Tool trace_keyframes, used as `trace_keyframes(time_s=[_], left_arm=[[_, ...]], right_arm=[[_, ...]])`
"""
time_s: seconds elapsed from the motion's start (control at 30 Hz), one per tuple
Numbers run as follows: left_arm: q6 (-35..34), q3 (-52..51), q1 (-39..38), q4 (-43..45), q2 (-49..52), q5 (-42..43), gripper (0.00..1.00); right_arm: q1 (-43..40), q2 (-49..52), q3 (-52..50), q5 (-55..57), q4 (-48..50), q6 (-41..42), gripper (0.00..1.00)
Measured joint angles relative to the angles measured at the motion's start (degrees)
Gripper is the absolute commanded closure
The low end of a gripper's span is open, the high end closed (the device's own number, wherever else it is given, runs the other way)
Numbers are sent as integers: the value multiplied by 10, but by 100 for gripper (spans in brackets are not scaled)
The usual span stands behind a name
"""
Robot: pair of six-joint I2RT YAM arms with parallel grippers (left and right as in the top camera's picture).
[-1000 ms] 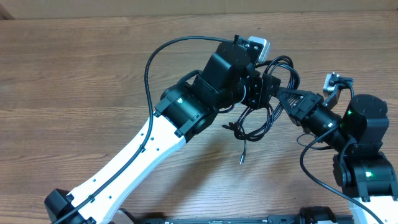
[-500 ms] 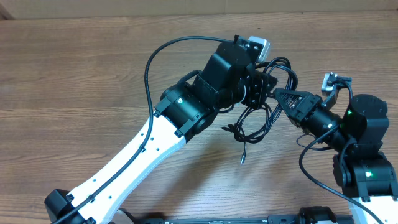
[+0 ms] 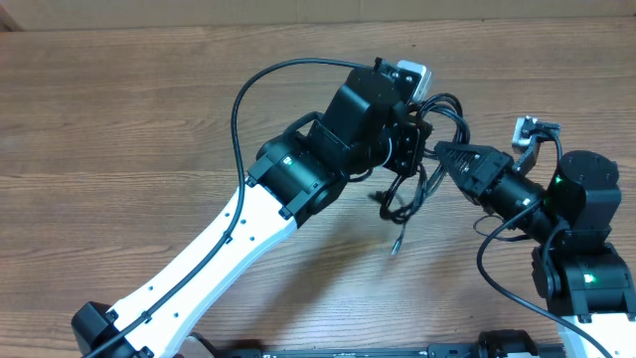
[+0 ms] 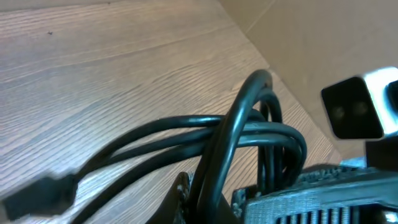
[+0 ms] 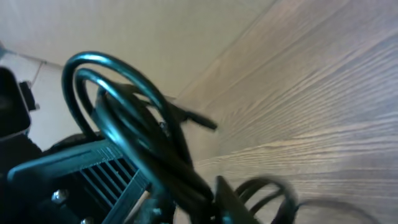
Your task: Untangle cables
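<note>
The cables (image 3: 421, 184) are thin black cords bunched into one looped tangle that hangs between the two arms above the wood table (image 3: 119, 129). One plug end (image 3: 396, 247) dangles below the tangle. My left gripper (image 3: 415, 139) is shut on the top of the bunch. In the left wrist view a cord (image 4: 230, 130) runs up between its fingers (image 4: 180, 193), and a plug (image 4: 37, 193) shows at lower left. My right gripper (image 3: 441, 151) points into the same bunch from the right. Its wrist view shows blurred cables (image 5: 137, 124) lying against one finger (image 5: 233, 199), and its grip is unclear.
The left arm's thick black wire (image 3: 243, 94) arcs over the table behind the arm. A pale wall (image 3: 298, 12) runs along the table's far edge. The right arm's base (image 3: 586, 268) stands at the right front.
The left gripper has shut on the bunch. The tangle has drawn in narrower and lifted slightly, and the dangling plug has swung a little right and up. Both arms have barely shifted.
</note>
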Motion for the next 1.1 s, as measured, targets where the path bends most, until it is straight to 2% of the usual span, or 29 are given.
trace_keyframes(time_s=[0.2,0.4,0.73,0.97,1.03,1.1], left_arm=[[17,0,0,-18,2,-3,96],[29,0,15,-52,2,-4,96],[35,0,20,-65,2,-3,96],[42,0,20,-65,2,14,96],[42,0,20,-65,2,19,96],[42,0,20,-65,2,25,96]], right_arm=[[0,0,0,-2,-7,-43,55],[0,0,0,7,-10,-87,51],[0,0,0,39,-10,-162,49],[0,0,0,43,-10,-272,50],[0,0,0,43,-9,-298,51],[0,0,0,43,-6,-323,61]])
